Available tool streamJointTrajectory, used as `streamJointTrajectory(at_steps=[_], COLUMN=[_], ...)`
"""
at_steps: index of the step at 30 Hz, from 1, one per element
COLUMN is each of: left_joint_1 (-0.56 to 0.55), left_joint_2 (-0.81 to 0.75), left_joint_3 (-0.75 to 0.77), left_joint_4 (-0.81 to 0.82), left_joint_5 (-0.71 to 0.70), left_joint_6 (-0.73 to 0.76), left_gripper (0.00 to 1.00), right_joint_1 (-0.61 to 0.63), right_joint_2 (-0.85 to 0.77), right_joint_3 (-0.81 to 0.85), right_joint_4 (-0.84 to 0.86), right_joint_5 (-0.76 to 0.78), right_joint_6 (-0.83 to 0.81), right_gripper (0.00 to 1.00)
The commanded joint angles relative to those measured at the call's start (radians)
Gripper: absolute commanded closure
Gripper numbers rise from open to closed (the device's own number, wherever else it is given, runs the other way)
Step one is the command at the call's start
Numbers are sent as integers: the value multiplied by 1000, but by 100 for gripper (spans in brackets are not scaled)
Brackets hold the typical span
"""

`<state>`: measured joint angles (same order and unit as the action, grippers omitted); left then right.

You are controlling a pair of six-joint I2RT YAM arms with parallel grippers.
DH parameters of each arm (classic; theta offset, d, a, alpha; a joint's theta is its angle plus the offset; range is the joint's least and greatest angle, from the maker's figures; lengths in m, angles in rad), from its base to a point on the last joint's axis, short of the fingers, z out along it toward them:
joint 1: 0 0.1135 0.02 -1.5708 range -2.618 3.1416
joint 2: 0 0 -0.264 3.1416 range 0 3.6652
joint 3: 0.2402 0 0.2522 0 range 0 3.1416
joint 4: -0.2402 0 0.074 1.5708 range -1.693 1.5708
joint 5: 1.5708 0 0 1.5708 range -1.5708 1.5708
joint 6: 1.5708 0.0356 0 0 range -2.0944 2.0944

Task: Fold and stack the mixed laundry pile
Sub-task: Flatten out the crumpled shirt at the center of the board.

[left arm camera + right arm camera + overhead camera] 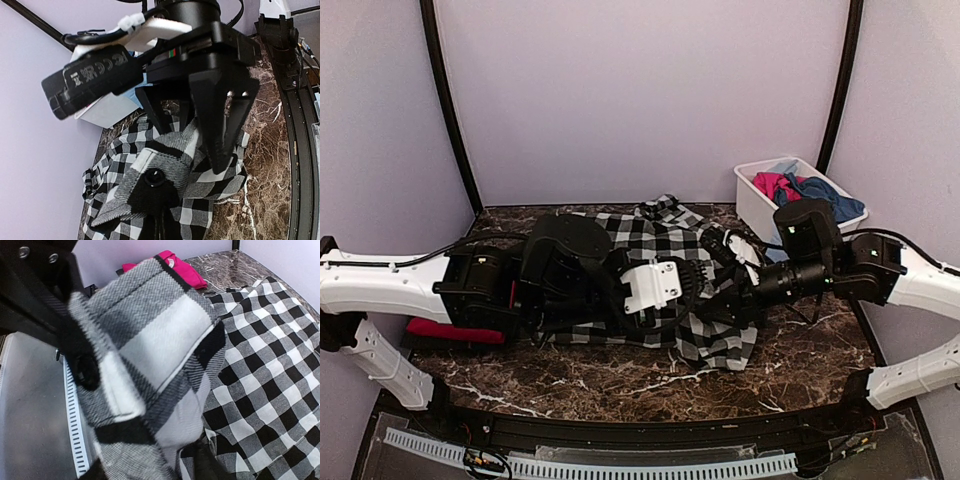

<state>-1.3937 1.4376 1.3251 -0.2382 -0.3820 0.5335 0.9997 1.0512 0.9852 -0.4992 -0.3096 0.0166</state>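
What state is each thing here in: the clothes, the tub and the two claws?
checked shirt: unfolded, spread on the table, one cuff lifted.
red garment: looks folded, lying flat beside the left arm.
white tub: upright, open-topped.
pink and blue pieces: crumpled inside the tub.
left gripper: shut on a fold of the checked shirt.
right gripper: draped in shirt cloth; half open; closing or not, cannot tell.
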Motion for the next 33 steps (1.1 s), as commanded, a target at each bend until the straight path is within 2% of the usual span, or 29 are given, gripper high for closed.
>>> streamJointTrajectory(at_steps=[1, 2, 3, 4, 5, 6, 7, 8, 10, 12, 15, 18, 21, 24, 27, 29, 33], left_joint_1=[8, 10, 17, 24, 50, 67, 113, 165, 246, 352, 487, 594, 618, 642, 655, 655, 671], left_joint_2=[-49, -54, -69, -81, -117, -141, -200, -233, -331, -409, -466, -418, -331, -206, -62, 61, 108], left_joint_3=[17, 15, 7, 2, -21, -42, -97, -134, -240, -346, -405, -407, -384, -345, -218, -154, -127], left_joint_4=[63, 62, 58, 36, 21, -9, -19, -29, -52, -97, -194, -348, -465, -472, -585, -659, -701], left_joint_5=[5, 2, 0, 1, 3, 24, 41, 85, 133, 190, 282, 327, 340, 408, 410, 409, 339], left_joint_6=[-28, -52, -71, -133, -176, -259, -302, -379, -489, -610, -742, -802, -815, -777, -688, -600, -419], left_gripper=[97, 93, 83, 71, 65, 55, 49, 40, 32, 29, 29, 30, 30, 33, 40, 43, 48], right_joint_1=[18, 18, 19, 18, 16, 15, 15, 14, 13, 14, 14, 14, 14, 14, 14, 13, 9], right_joint_2=[12, 6, -8, -26, -51, -84, -116, -154, -223, -266, -283, -313, -356, -370, -328, -267, -189], right_joint_3=[41, 43, 45, 45, 43, 37, 33, 29, 20, 18, 38, 50, 35, -18, -48, -37, -46], right_joint_4=[58, 62, 65, 68, 67, 69, 68, 68, 67, 32, -70, -133, -156, -166, -168, -195, -148], right_joint_5=[66, 80, 99, 126, 159, 182, 198, 203, 186, 173, 212, 236, 265, 271, 284, 359, 369], right_joint_6=[-30, -28, -25, -18, -17, 1, 11, 20, 37, 51, 73, 105, 132, 168, 211, 235, 251], right_gripper=[76, 90, 100, 100, 100, 100, 100, 100, 100, 100, 100, 100, 100, 100, 100, 100, 100])
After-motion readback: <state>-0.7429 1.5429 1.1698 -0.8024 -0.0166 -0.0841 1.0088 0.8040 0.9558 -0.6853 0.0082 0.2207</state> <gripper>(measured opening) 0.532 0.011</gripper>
